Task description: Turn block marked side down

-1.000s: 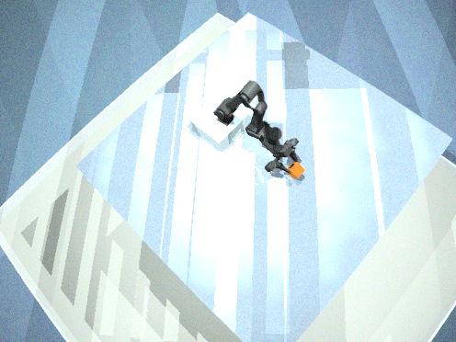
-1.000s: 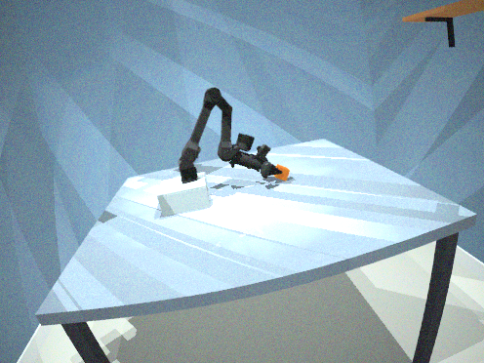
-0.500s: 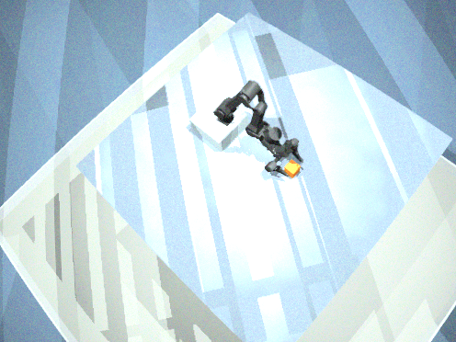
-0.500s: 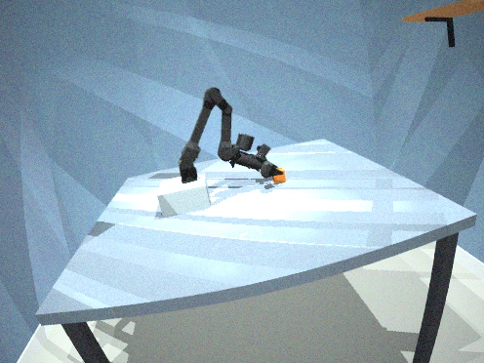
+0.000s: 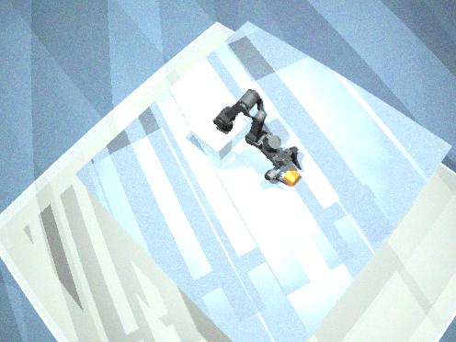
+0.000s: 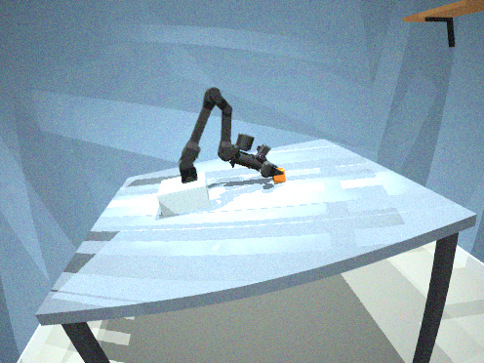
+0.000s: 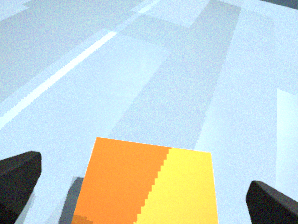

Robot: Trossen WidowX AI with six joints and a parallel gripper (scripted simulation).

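The orange block (image 5: 291, 177) (image 6: 279, 177) (image 7: 145, 192) appears to rest on the table (image 5: 184, 230) (image 6: 244, 254). In the wrist view one plain face shows at the bottom of the frame, orange on its left and bright yellow on its right where light falls. No dark mark shows on any visible face; the underside and the sides turned away are hidden. My gripper (image 5: 292, 176) (image 6: 280, 172) (image 7: 147, 177) is open and tilted down toward the block. Its fingers stand on either side of the block, with a gap beside each in the wrist view.
The arm's pale base box (image 5: 220, 140) (image 6: 182, 197) stands on the table behind the gripper. Strong light and shadow bands cross the tabletop. A wooden shelf (image 6: 454, 11) hangs on the wall, far from the arm.
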